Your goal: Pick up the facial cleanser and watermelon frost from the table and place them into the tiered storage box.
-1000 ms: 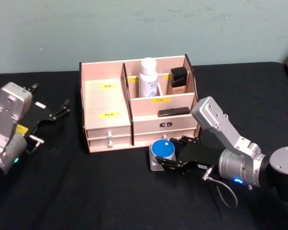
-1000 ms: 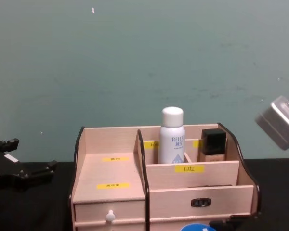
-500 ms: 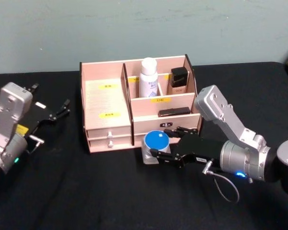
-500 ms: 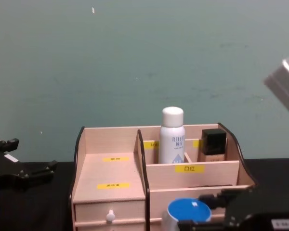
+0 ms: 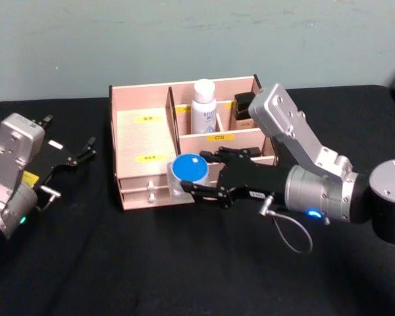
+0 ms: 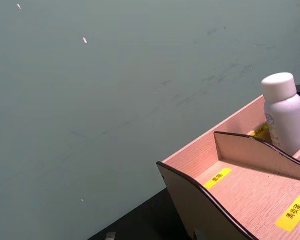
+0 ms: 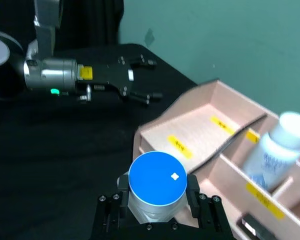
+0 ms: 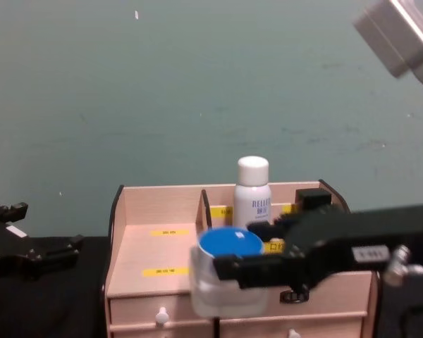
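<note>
Head view: your right gripper (image 5: 192, 187) has its fingers closed on the frost jar (image 5: 186, 174), one finger on each side of the clear body, with the blue lid above them. The jar hangs off the table in front of the box (image 5: 145, 141), level with the drawers and just ahead of the divider. The cleanser (image 5: 203, 105) already stands in a back compartment, beyond the fingertips. Your left gripper (image 5: 79, 153) is parked well to the left with its fingers spread and nothing between them.

Left wrist view: you see the cleanser behind the box's curved side edge.

Right wrist view: the jar sits squarely between the fingers (image 7: 193, 191), which grip high on its body. The box's wide left bay lies ahead of the fingertips, with the parked left gripper farther off.

Chest view: the jar overlaps the box front, low against its wall.

My judgement on risk: if you go forward at this height, the jar or a finger could strike the front wall or divider and shove the box. The smooth jar could also slip if bumped.

Count: one jar, one cleanser, one box, two grippers.
</note>
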### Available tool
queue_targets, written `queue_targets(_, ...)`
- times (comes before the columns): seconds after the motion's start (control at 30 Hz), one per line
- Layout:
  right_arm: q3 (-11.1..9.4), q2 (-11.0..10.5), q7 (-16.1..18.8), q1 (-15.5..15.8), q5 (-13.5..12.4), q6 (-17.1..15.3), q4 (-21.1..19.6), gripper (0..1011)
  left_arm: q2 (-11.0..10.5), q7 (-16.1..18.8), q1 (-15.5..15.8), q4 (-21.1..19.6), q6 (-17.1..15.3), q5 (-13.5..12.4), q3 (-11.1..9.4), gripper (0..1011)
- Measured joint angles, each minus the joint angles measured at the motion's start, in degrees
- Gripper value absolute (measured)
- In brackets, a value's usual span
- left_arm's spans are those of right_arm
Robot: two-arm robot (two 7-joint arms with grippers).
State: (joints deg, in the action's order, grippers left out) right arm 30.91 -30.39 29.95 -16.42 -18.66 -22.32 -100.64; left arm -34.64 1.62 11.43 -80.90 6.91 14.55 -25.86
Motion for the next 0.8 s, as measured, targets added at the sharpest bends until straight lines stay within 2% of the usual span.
queue_targets(0.43, 3.77, 3.93, -0.01, -5.96, 0.12, 0.15, 3.94, 699, 0.0, 0.0, 0.0, 0.0, 0.0, 0.0, 0.0, 1010)
queue_targets(0.63, 5.49, 6.53, -0.39, -9.16, 1.36, 0.61, 7.52, 699, 0.0, 0.0, 0.0, 0.0, 0.0, 0.0, 0.0, 1010)
queue_targets(0.8, 6.12, 8.5, -0.82, -11.14, 2.08, 1.05, 10.68, 699, 0.0, 0.0, 0.0, 0.0, 0.0, 0.0, 0.0, 1010)
